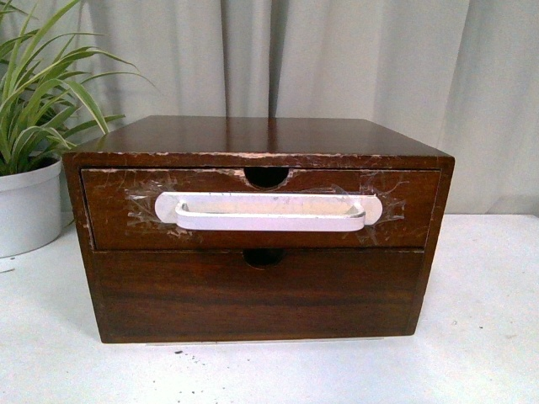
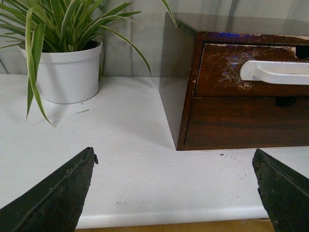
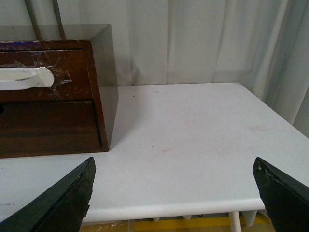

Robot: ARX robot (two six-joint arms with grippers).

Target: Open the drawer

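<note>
A dark brown wooden chest [image 1: 253, 135] stands on the white table [image 1: 472, 353]. Its top drawer [image 1: 118, 223] is shut; it has a long white bar handle [image 1: 269, 210] taped on and a semicircular notch [image 1: 266, 177]. The drawer also shows in the left wrist view [image 2: 217, 72] and the right wrist view [image 3: 72, 87]. My left gripper [image 2: 174, 162] is open and empty over the table's front edge, left of the chest. My right gripper [image 3: 174, 166] is open and empty over the front edge, right of the chest. Neither gripper shows in the front view.
Below the top drawer sits a plain lower drawer front [image 1: 253, 295] with only a notch. A white pot with a green striped plant [image 1: 29, 202] stands left of the chest, also in the left wrist view [image 2: 67, 67]. Pale curtains [image 1: 379, 67] hang behind the table.
</note>
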